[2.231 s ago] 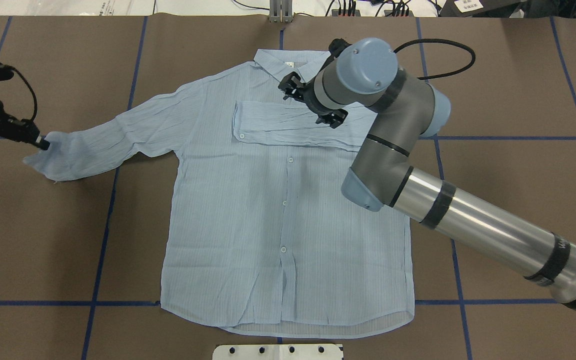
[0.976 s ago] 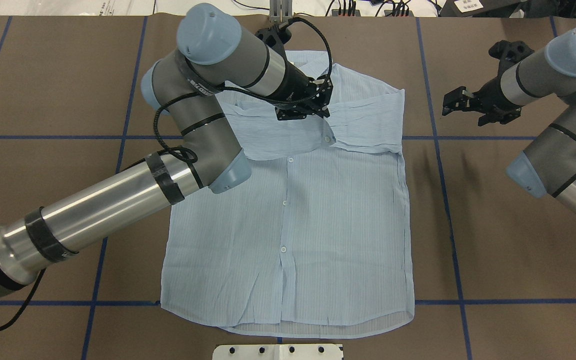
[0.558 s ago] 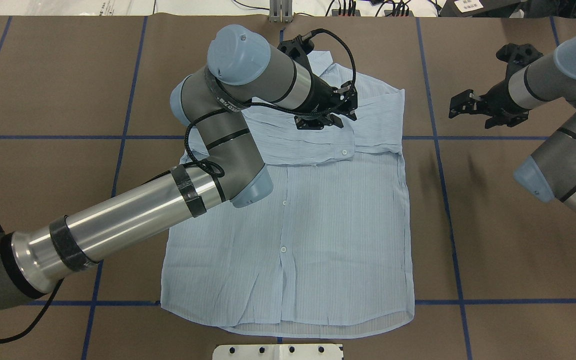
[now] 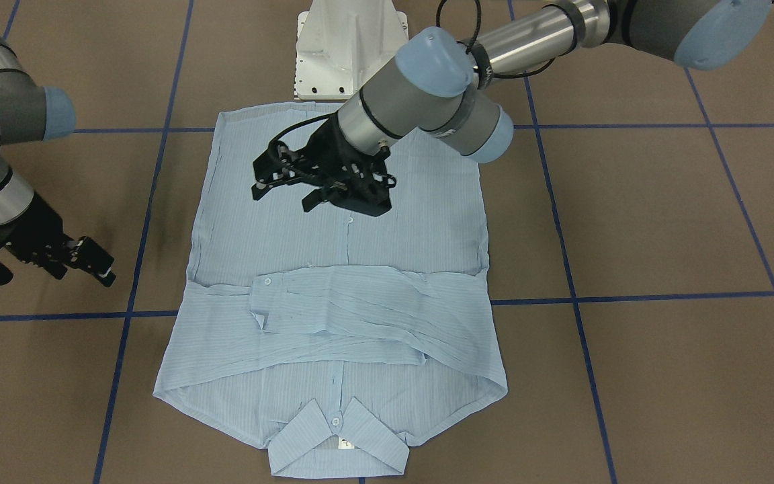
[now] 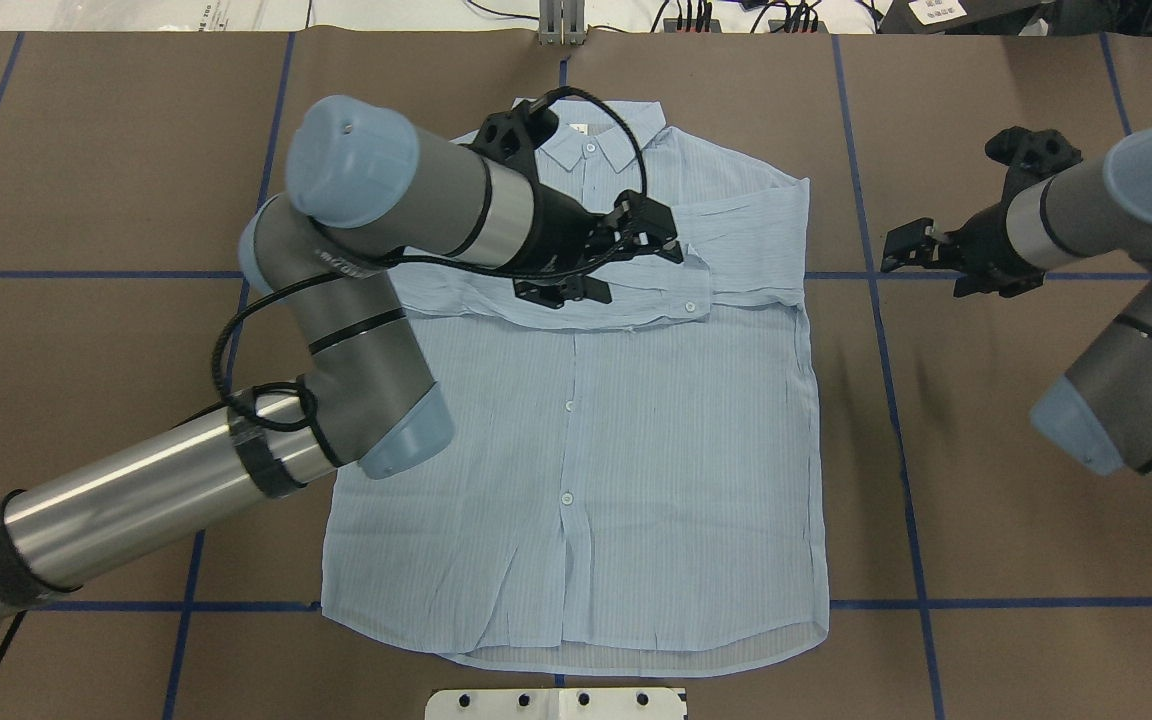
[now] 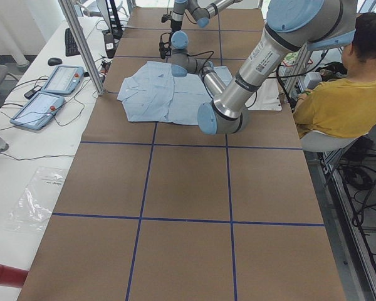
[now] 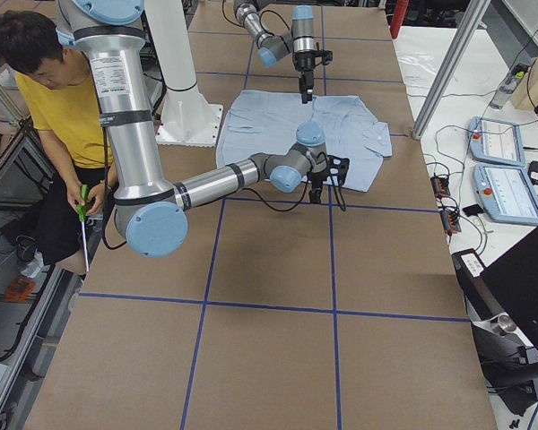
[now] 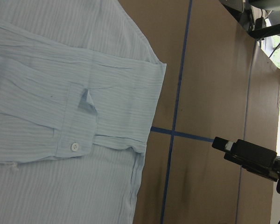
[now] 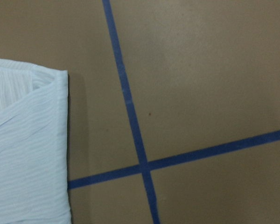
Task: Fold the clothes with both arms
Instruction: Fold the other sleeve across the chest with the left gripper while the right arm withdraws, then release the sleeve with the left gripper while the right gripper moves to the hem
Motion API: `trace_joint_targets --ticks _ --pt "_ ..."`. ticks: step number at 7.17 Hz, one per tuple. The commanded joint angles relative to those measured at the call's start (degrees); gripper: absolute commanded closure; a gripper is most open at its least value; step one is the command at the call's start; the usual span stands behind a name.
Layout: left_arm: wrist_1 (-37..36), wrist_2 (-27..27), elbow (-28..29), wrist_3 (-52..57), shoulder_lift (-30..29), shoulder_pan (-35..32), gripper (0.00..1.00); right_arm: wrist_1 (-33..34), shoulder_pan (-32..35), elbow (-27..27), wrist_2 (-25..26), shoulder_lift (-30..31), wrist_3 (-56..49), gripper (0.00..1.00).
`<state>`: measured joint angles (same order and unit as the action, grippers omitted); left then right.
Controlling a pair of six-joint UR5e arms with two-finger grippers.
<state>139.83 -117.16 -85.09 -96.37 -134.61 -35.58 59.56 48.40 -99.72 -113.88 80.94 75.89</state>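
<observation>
Tabletop (image 5: 1016, 450) holds shirt (image 5: 636, 450); left end effector (image 4: 282, 199) poised above, right end effector (image 5: 921, 268) alongside, both released.

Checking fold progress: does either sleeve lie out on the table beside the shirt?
No, both sleeves lie folded across the chest of the shirt, inside its outline.

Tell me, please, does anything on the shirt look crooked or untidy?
Only small things. On the shirt, the upper folded sleeve lies wrinkled and slightly slanted across the chest, and a small corner by its cuff is turned up. Nothing looks damaged.
</observation>
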Motion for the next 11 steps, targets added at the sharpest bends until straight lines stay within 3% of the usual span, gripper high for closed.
trace_joint_targets --ticks 1,2,3,5,7,11 --pt "-0.1 -0.1 -5.8 4.0 8.1 -1.2 0.11 2.0 -16.7 -11.8 15.3 3.7 19.1 0.01" --pt "0.0 0.0 -6.0 6.4 10.7 -2.2 0.11 7.0 -26.9 -17.6 26.4 5.5 24.6 0.02" --pt "0.0 -0.2 -7.7 7.3 12.6 -3.4 0.11 16.8 -35.7 -23.4 33.4 5.3 31.7 0.07" --pt "0.0 0.0 -8.0 7.4 13.5 -3.8 0.11 27.7 -45.5 -26.9 39.6 4.9 41.2 0.08" --pt "0.0 0.4 -7.5 7.4 13.5 -3.8 0.11 31.9 -49.8 -26.1 41.5 5.0 47.7 0.12" --pt "-0.1 0.5 -7.7 7.4 13.6 -3.8 0.1 31.8 -49.9 -23.3 41.1 5.0 50.0 0.17"
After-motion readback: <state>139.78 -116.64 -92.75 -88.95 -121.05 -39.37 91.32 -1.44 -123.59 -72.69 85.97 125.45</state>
